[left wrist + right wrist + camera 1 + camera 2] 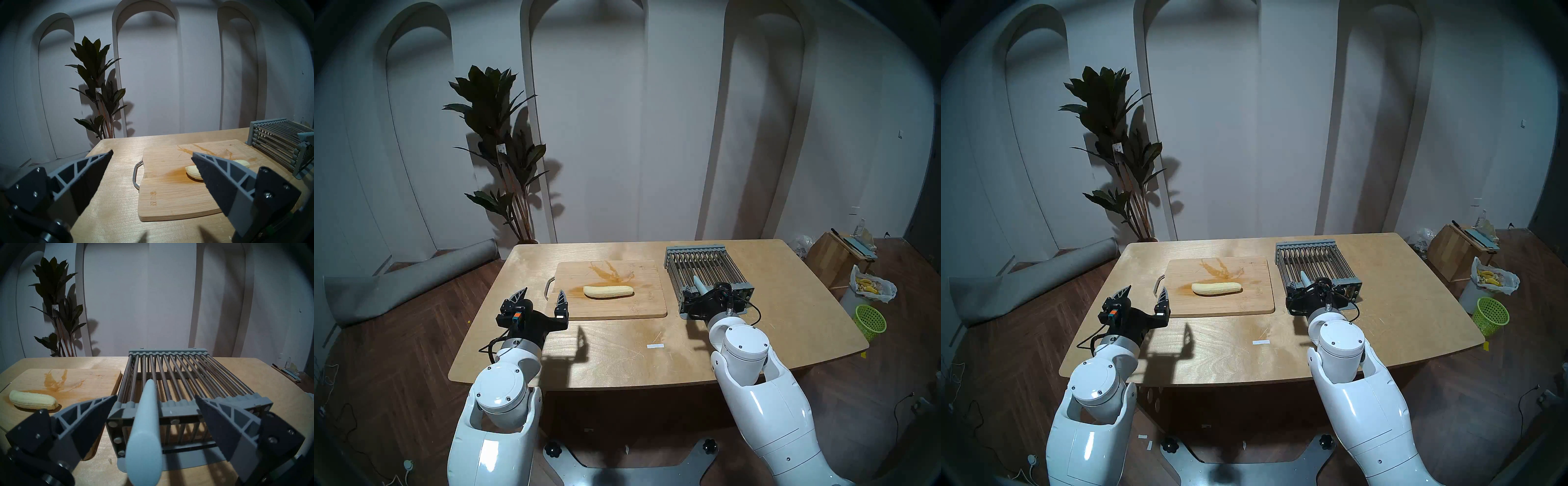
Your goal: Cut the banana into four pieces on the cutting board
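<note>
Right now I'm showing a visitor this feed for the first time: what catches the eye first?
The peeled banana, whole, lying on the stained cutting board mid-table. Right of it, a grey slatted rack with a pale blue handle sticking out between the open right pincer. The left pincer hangs open and empty near the board's metal loop.

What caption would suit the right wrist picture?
Open right tool flanking a pale blue handle on the grey rack, whole peeled banana waiting on the cutting board.
</note>
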Controlling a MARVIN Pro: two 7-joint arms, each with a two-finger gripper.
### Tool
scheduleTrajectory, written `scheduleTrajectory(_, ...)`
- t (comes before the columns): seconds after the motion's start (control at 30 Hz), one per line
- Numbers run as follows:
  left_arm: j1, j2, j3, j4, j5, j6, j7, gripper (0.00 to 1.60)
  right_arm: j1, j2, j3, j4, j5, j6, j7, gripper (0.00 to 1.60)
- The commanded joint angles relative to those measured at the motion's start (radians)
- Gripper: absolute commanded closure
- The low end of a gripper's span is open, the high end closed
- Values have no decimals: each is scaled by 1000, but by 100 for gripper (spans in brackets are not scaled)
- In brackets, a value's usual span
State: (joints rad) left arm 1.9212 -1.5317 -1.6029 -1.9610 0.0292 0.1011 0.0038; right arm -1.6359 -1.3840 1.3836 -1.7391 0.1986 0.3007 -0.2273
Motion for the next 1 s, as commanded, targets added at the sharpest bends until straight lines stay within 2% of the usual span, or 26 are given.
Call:
scheduleTrajectory(0.0, -6, 0, 1, -20, 1, -4, 0, 0, 20, -3, -6, -19, -8, -14, -1, 0)
scheduleTrajectory(0.77, -6, 0, 1, -20, 1, -4, 0, 0, 13, -1, 4, -22, 0, 19, 7, 0)
scheduleTrajectory(0.83, -6, 0, 1, -20, 1, -4, 0, 0, 10, 0, 6, -24, -2, 21, 4, 56)
scheduleTrajectory(0.87, -6, 0, 1, -20, 1, -4, 0, 0, 9, 0, 8, -26, -2, 21, 4, 50)
scheduleTrajectory(0.9, -6, 0, 1, -20, 1, -4, 0, 0, 7, 1, 10, -28, -3, 23, 3, 36)
scheduleTrajectory(0.93, -6, 0, 1, -20, 1, -4, 0, 0, 5, 2, 12, -29, -3, 23, 4, 40)
scheduleTrajectory(0.97, -6, 0, 1, -20, 1, -4, 0, 0, 2, 2, 13, -30, -4, 24, 3, 34)
